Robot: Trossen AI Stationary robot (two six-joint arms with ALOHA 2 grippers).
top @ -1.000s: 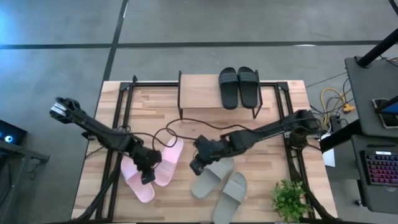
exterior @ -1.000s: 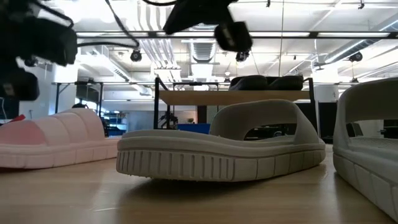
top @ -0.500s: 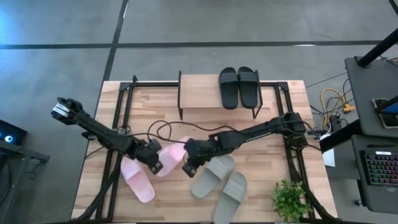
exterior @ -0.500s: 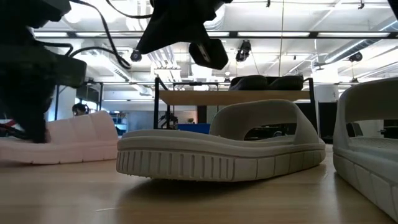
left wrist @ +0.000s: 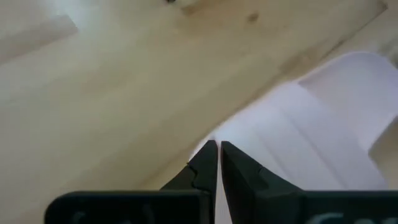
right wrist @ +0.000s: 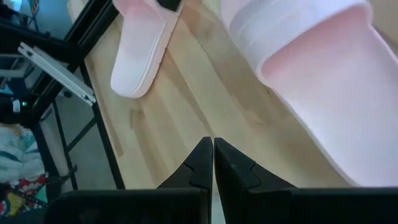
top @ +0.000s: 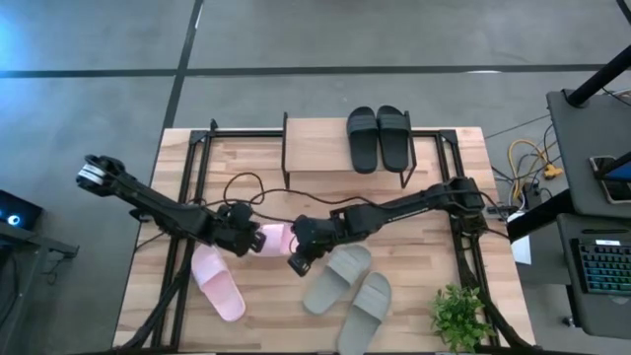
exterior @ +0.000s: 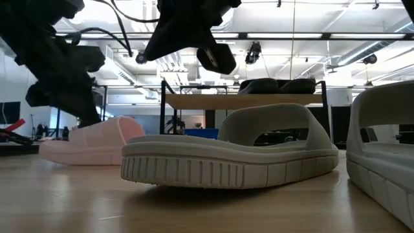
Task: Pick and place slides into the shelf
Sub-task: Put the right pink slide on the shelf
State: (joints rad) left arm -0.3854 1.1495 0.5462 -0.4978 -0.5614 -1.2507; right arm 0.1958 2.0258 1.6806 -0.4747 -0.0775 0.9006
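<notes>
One pale pink slide (top: 275,239) lies flat across the table between my two grippers. It also shows in the low view (exterior: 97,138) and both wrist views (left wrist: 311,118) (right wrist: 311,74). My left gripper (top: 246,238) (left wrist: 216,148) is shut at that slide's left side. My right gripper (top: 299,258) (right wrist: 212,145) is shut just right of it, over bare wood. The other pink slide (top: 219,284) (right wrist: 142,51) lies nearer the near-left corner. Two grey-green slides (top: 336,279) (top: 364,311) (exterior: 233,155) rest on their soles. The black pair (top: 378,138) sits on the shelf (top: 315,146) (exterior: 239,100). My left gripper has its shut fingertips (left wrist: 210,152) at the pink slide's toe end, by its strap. It comes at the slide low, from the table's left. The slide lies flat on the tabletop.
Black cables (top: 258,205) loop over the wood between the shelf and the grippers. A small green plant (top: 457,317) stands at the near-right corner. Black frame rails (top: 197,168) run along the table's left and right sides. Bare wood lies in front of the shelf's left half.
My left gripper has swept toward the far edge and right, against the pink slide. The slide has slid away from its mate and turned from slanting to lying across the table. My right gripper has moved a little toward the table's left.
</notes>
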